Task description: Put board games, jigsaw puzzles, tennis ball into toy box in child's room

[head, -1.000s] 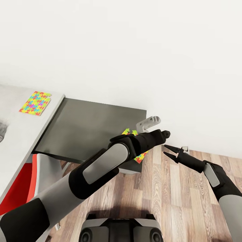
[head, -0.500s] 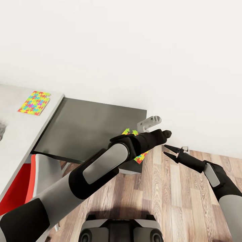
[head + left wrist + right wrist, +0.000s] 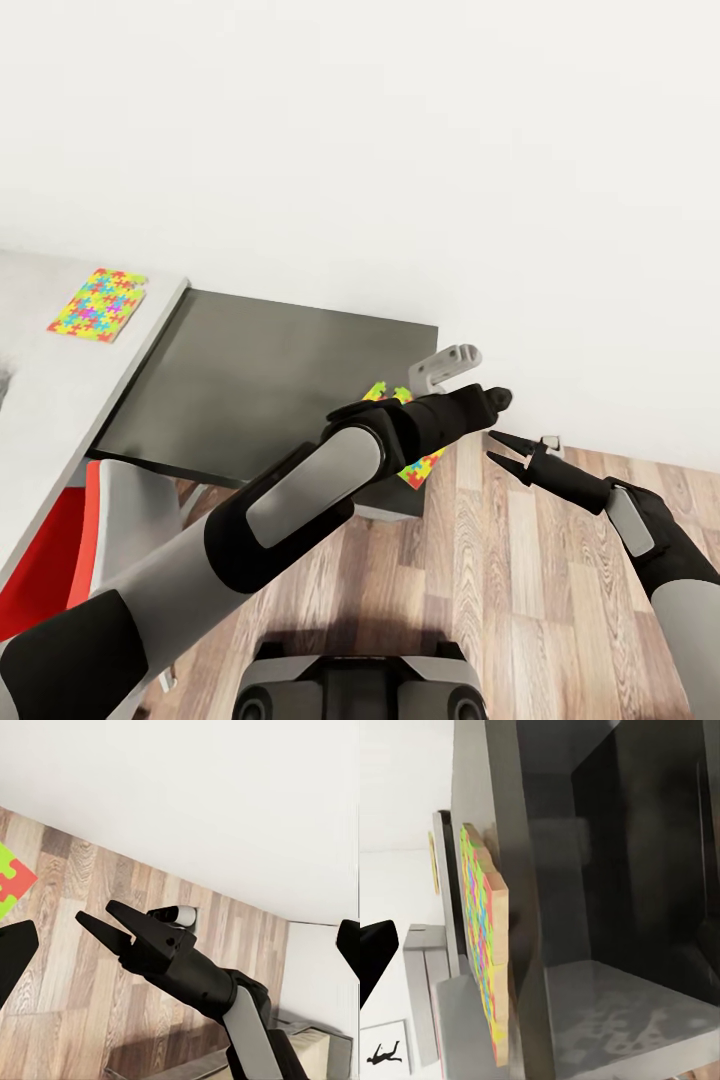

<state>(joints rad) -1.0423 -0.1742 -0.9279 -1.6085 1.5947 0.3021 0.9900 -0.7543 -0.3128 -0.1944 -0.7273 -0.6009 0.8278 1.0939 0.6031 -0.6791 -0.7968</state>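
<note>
One multicoloured jigsaw puzzle (image 3: pixel 95 303) lies flat on the light grey table (image 3: pixel 60 400) at the left. A second jigsaw puzzle (image 3: pixel 420 467) lies flat on top, at the right end, of a dark grey cabinet beside the table; my left forearm hides most of it. It shows edge-on as a colourful slab (image 3: pixel 484 945) in the right wrist view, beside the cabinet's dark inside (image 3: pixel 645 870). My left gripper (image 3: pixel 495 400) is open, its fingertips (image 3: pixel 15 960) spread wide and holding nothing. My right gripper (image 3: pixel 503 447) hangs open over the floor.
A red and grey chair (image 3: pixel 60 540) stands under the table at the lower left. A grey bracket-like part (image 3: pixel 445 365) pokes up by the cabinet's right corner. The white wall (image 3: pixel 400 150) rises close behind, and wooden floor (image 3: pixel 520 600) stretches to the right.
The whole picture has drifted slightly, with the table and its puzzle sliding left. Both arms keep the same pose.
</note>
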